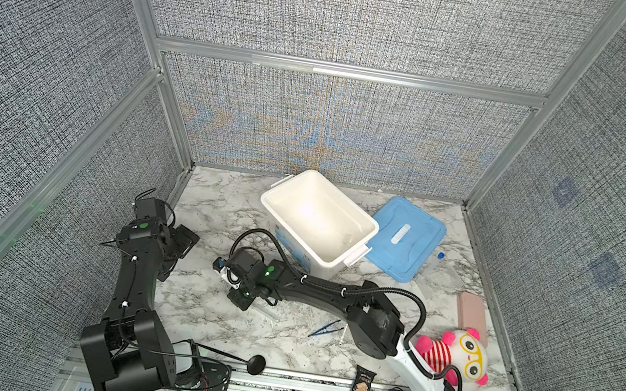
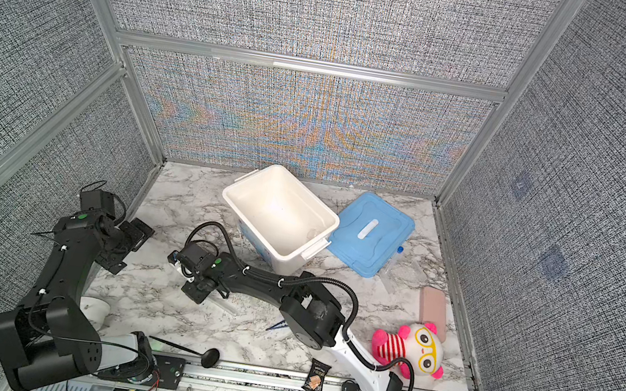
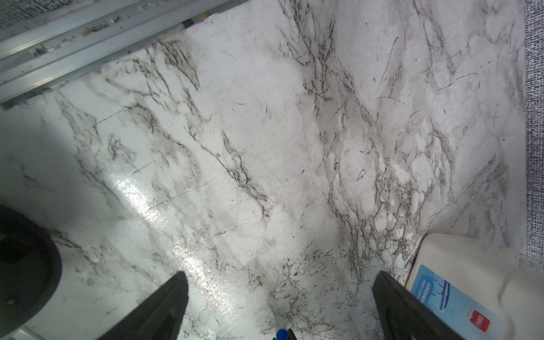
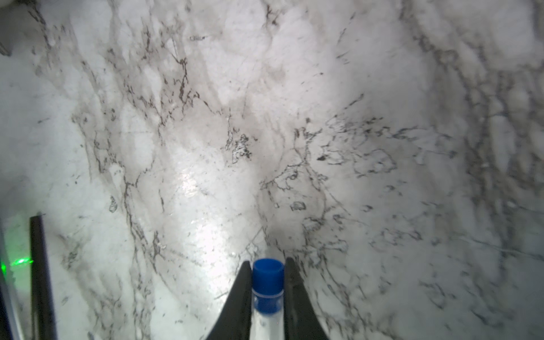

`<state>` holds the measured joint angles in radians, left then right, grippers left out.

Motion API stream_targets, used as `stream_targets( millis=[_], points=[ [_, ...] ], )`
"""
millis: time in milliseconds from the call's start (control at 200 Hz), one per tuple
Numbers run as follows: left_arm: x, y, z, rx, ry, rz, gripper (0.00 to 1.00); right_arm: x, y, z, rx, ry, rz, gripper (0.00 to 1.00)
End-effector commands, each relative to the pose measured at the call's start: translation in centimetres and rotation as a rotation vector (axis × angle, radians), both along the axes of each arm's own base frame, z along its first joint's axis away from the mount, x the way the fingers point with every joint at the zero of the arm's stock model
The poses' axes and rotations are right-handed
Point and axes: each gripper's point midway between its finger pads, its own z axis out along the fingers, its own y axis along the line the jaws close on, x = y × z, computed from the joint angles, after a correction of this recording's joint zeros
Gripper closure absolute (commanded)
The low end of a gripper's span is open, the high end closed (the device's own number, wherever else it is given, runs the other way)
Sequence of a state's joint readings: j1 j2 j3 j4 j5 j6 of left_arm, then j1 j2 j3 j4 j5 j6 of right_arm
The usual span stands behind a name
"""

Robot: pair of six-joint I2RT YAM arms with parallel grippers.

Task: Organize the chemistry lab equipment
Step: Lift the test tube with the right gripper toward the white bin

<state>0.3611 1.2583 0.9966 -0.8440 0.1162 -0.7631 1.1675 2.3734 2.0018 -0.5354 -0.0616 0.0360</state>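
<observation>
My right gripper is shut on a clear blue-capped tube, and the cap sticks out just past the fingertips. In both top views this gripper hangs over the marble table left of the white bin. My left gripper stands wide open and empty, just left of the right one. A second blue-capped tube lies beside the blue lid. Dark blue tweezers and a thin white stick lie near the right arm's elbow. The silver tweezers are not visible.
An open white bin stands at the back middle, with its blue lid to its right. A pink plush toy and a pink block are at the right. A black snack packet and a black ladle lie at the front edge.
</observation>
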Motion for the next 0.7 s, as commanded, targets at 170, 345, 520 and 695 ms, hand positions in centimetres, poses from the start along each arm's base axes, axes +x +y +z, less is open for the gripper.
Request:
stream_targets(
  millis=[170, 345, 520, 695],
  points=[
    [0.1, -0.9, 0.4, -0.042, -0.009, -0.034, 0.01, 1.9, -3.2, 4.8, 0.104, 0.05, -0.181, 0.83],
    [0.6, -1.7, 0.3, -0.085, -0.025, -0.072, 0.01, 3.1, -6.2, 8.4, 0.151, -0.01, -0.25, 0.83],
    [0.8, -2.4, 0.5, -0.096, -0.041, -0.15, 0.01, 4.9, -9.7, 13.6, 0.27, -0.087, -0.334, 0.83],
    [0.8, -2.9, 0.6, -0.105, -0.065, -0.163, 0.01, 6.4, -13.5, 18.7, 0.402, -0.215, -0.394, 0.83]
  ],
)
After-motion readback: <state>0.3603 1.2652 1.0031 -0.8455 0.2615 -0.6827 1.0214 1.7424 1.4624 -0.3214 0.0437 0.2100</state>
